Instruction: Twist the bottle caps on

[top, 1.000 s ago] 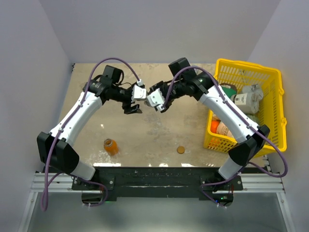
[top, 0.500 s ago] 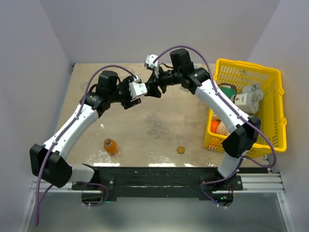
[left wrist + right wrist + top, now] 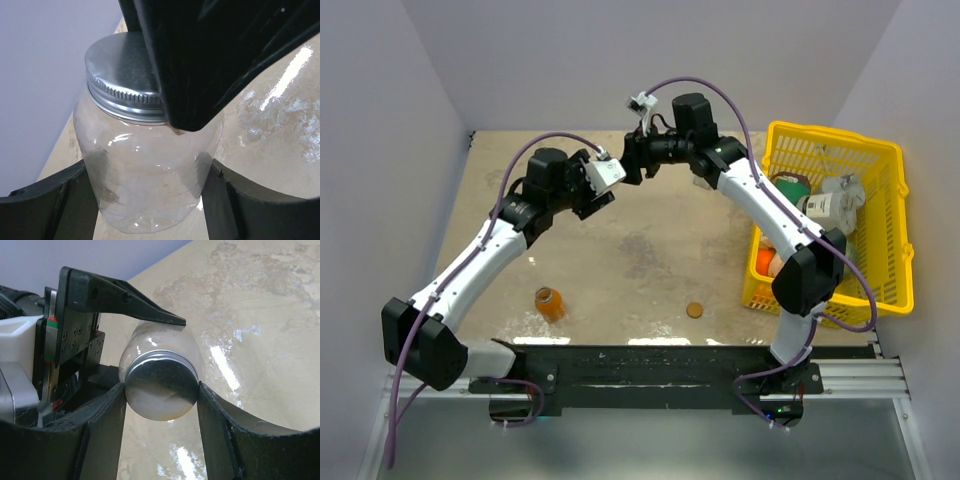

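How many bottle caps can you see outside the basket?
2. The silver cap sits on the clear bottle, pinched by the right gripper while the left gripper holds the bottle; the brownish cap lies loose on the table. None seems hidden.

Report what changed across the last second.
Both arms shifted together toward the far wall, the left gripper holding the clear bottle and the right gripper closed round its silver cap. The right wrist also rolled over, its camera swinging from the top to the far side, consistent with twisting the cap. No grasp was visibly taken or released. The orange bottle, brownish cap and yellow basket stayed put.
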Robot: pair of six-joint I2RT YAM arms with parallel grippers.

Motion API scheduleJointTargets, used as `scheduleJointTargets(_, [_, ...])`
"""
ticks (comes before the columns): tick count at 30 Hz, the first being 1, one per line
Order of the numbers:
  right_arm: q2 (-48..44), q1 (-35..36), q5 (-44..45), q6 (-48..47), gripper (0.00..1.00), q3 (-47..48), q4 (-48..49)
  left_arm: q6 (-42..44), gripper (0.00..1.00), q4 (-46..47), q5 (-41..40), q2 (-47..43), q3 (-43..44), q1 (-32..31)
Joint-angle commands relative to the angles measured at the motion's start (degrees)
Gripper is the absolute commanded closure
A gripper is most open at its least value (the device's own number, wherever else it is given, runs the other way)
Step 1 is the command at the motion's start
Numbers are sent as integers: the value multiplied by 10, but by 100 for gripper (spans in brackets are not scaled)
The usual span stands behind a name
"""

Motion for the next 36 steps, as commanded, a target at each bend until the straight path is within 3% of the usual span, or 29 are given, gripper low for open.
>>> scheduleJointTargets(1, [22, 6, 15, 62, 91, -3, -77, -34, 100, 167, -60, -15, 33, -17])
scheduleJointTargets(4, [24, 6, 13, 54, 87, 3, -83, -31, 100, 172, -86, -10, 29, -18])
scheduleJointTargets(6, [23, 6, 16, 51, 74, 4, -84, -31, 100, 172, -91, -8, 23, -18])
scheduleJointTargets(7, [20, 6, 21, 43, 65, 5, -89, -32, 100, 170, -92, -5, 17, -18])
scheduleJointTargets(8, [17, 4, 23, 38, 47, 11, -92, -34, 100, 168, -109, -2, 15, -18])
scheduleJointTargets(10, [1, -9, 16, 23, 34, 14, -101, -36, 100, 153, -116, 8, 10, -16])
scheduleJointTargets(11, [-3, -15, 12, 16, 9, 28, -114, -36, 100, 147, -115, 11, 6, -14])
scheduleJointTargets(12, [-5, -23, 14, 6, 3, 41, -134, -44, 100, 145, -112, 12, 3, -6])
scheduleJointTargets(18, [-26, -104, -15, -130, 1, 78, -307, -58, 100, 147, -51, 25, -10, 23])
scheduleJointTargets(21, [-66, -109, -34, -245, 1, 46, -352, -67, 100, 124, -2, 40, 5, 33])
scheduleJointTargets(22, [-77, -109, -39, -314, 1, 40, -361, -63, 100, 112, 62, 45, 14, 38])
scheduleJointTargets(27, [-189, -105, -34, -518, 5, -32, -251, 23, 100, -8, 334, 51, 49, 44])
scheduleJointTargets(30, [-213, -82, -17, -635, 9, -51, -203, 82, 100, -124, 437, 82, 104, 43])
scheduleJointTargets(32, [-217, -71, -17, -676, 11, -45, -209, 119, 100, -225, 467, 107, 140, 41])
scheduleJointTargets(36, [-208, -31, -20, -806, 12, -27, -281, 179, 100, -303, 486, 141, 192, 39])
